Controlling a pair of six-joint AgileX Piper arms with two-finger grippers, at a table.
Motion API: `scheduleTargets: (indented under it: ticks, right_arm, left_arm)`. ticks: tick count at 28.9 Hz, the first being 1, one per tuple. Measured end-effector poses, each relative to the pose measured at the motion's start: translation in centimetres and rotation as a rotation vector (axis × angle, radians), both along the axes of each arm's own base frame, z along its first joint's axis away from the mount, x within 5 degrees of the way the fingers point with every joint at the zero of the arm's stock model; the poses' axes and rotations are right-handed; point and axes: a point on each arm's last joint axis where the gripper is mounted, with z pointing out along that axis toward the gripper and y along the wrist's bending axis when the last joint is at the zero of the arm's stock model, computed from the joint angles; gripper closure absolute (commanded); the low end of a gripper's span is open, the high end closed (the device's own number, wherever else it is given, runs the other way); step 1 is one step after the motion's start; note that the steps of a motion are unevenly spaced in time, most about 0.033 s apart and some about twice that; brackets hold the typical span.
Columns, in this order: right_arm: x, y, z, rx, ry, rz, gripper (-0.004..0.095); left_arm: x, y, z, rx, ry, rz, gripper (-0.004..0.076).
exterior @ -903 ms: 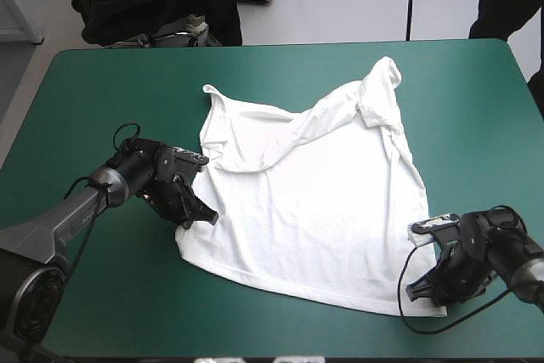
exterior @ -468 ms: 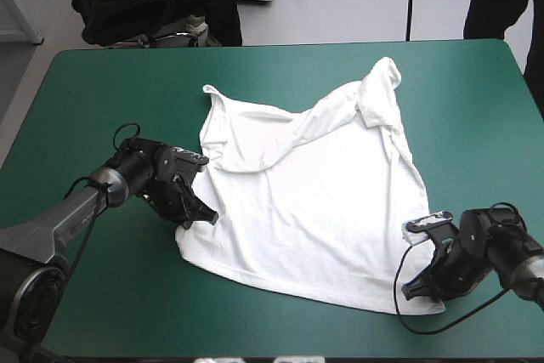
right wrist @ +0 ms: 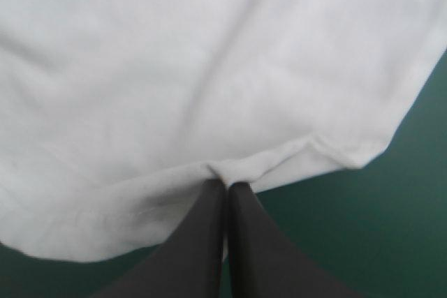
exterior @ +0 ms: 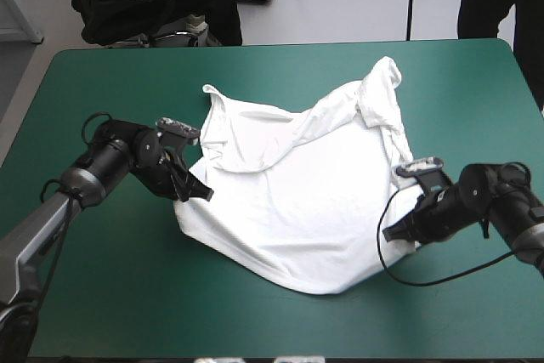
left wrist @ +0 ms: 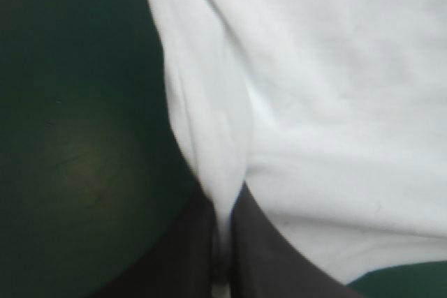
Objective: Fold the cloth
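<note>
White cotton is what you have in both grips: the T-shirt (exterior: 306, 184) lies spread over the middle of the table's teal-green cover (exterior: 102, 286), rumpled rather than flat, with one sleeve bunched toward the far edge on the right and the neckline toward the far left. Your left gripper (exterior: 201, 194) sits at the shirt's left side, its black fingers pressed almost together on the cloth; in the left wrist view a narrow ridge of white runs straight out from between them, with bare cover beside it. Your right gripper (exterior: 396, 233) is at the shirt's right side, near the lower corner, and its fingers also meet in a point on the hem; in the right wrist view you can see the stitched edge puckered where they pinch it. Between the two grips the near edge of the shirt hangs in a rounded curve on the cover, well short of the table's near edge. Folds and creases run across the upper half of the shirt.
</note>
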Motion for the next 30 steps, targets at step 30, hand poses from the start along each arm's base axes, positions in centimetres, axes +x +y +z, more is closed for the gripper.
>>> scheduleTargets:
  ticks: [30]
  right_arm:
    - [-9.9, -1.5, 38.4, 0.288, -1.432, 0.011, 0.0926]
  left_arm:
    - [-17.8, 5.0, 35.5, -0.512, -1.147, -0.098, 0.0741]
